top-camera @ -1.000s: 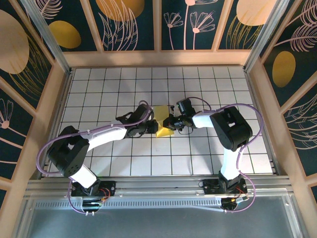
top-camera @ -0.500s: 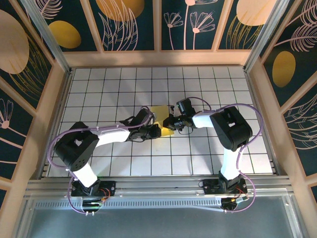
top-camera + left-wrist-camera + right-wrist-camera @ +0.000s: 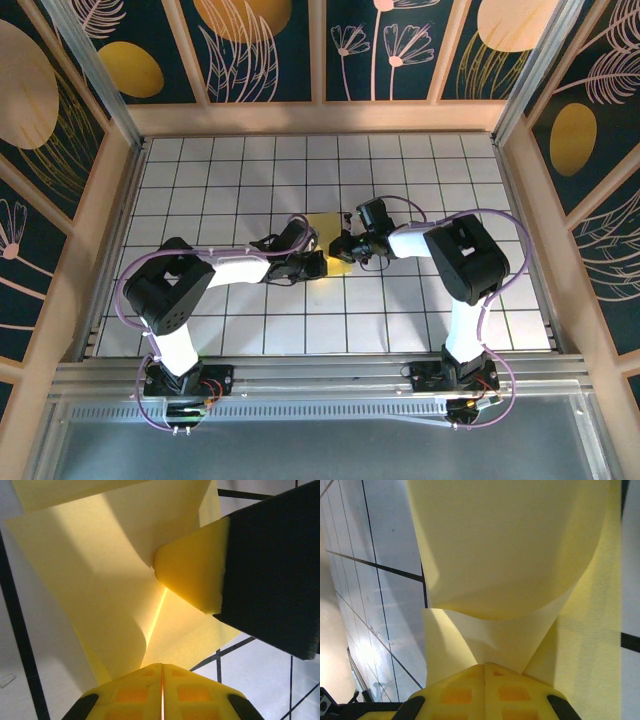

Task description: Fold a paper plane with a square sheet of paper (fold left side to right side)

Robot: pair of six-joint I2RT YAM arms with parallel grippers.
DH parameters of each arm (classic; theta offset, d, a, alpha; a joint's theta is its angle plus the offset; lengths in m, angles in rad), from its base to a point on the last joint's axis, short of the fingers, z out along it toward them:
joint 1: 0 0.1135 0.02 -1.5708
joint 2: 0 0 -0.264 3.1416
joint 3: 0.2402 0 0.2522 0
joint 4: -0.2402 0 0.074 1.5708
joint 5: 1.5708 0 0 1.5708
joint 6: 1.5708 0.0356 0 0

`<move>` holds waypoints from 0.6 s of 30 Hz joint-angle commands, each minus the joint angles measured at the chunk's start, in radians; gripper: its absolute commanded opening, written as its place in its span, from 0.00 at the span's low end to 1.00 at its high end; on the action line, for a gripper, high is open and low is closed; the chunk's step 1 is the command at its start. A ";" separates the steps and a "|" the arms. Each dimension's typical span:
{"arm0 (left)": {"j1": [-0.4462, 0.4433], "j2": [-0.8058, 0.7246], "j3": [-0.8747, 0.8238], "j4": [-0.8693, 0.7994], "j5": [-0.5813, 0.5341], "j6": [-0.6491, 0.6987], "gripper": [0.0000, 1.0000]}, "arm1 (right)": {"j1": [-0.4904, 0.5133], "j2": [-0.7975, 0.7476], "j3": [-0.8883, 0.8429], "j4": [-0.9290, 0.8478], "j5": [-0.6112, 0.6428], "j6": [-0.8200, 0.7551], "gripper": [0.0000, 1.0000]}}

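The square sheet of paper (image 3: 326,228) is yellow and lies partly lifted and curled at the middle of the tiled table, between the two grippers. My left gripper (image 3: 317,264) comes at it from the left. In the left wrist view its yellow fingertips (image 3: 161,668) are shut, with a raised flap of the paper (image 3: 100,580) running down into them. My right gripper (image 3: 341,249) meets the sheet from the right, and its yellow finger (image 3: 192,572) presses into the sheet. In the right wrist view its tips (image 3: 486,668) are shut where the paper (image 3: 510,545) narrows to a V.
The white gridded table (image 3: 430,170) is walled by wooden rails (image 3: 320,118) at the back and sides. Both arm bases stand on the metal rail (image 3: 320,372) at the near edge. Open tiles lie all round the paper.
The left arm has drawn its elbow in and slid its gripper right onto the paper's left edge, and its jaws have closed. The right arm has stayed still.
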 commanded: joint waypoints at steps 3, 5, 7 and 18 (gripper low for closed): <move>0.007 0.023 0.014 -0.017 -0.023 0.005 0.08 | 0.018 0.029 0.002 -0.074 0.055 -0.031 0.00; 0.007 0.025 0.012 -0.018 -0.023 0.006 0.08 | 0.018 0.029 0.004 -0.074 0.055 -0.031 0.00; 0.008 0.025 0.010 -0.021 -0.027 0.008 0.08 | 0.018 0.030 0.004 -0.074 0.055 -0.031 0.00; 0.008 0.033 -0.005 -0.017 -0.027 0.005 0.08 | 0.018 0.033 0.004 -0.076 0.055 -0.032 0.00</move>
